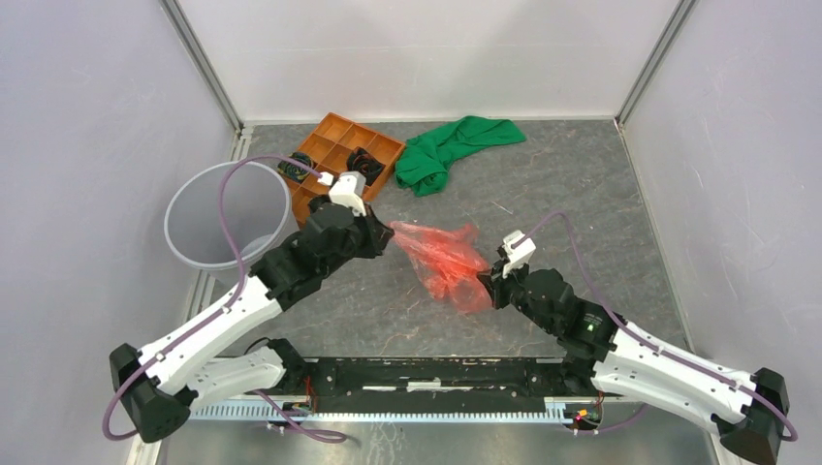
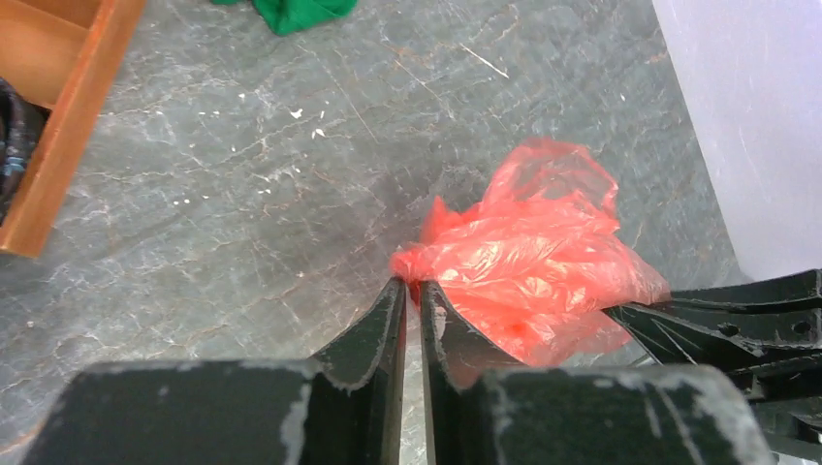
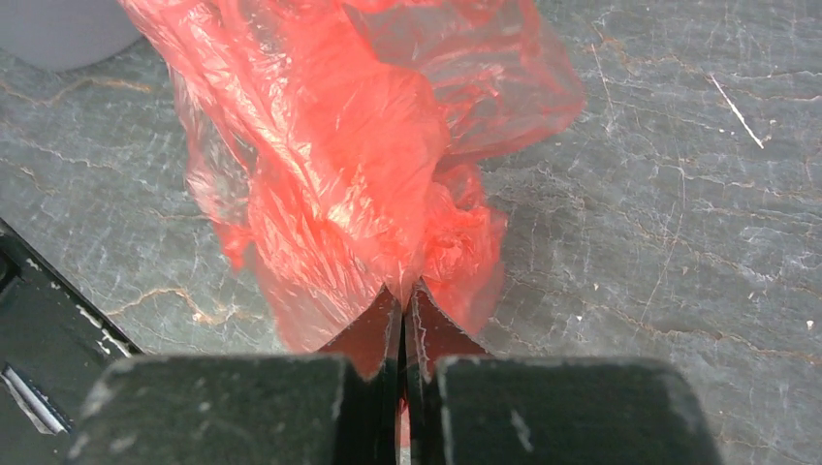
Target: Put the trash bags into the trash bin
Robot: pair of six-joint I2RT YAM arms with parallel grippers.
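Left arm (image 1: 320,247) between bag (image 1: 446,260) and bin (image 1: 194,208) (tray (image 1: 334,131) beside bin)

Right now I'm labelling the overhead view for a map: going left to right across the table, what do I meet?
In order: round translucent greyish-white plastic bin → orange compartment tray → crumpled green cloth. The thin red-pink plastic bag spans the same stretch as the cloth, so it is left unplaced.
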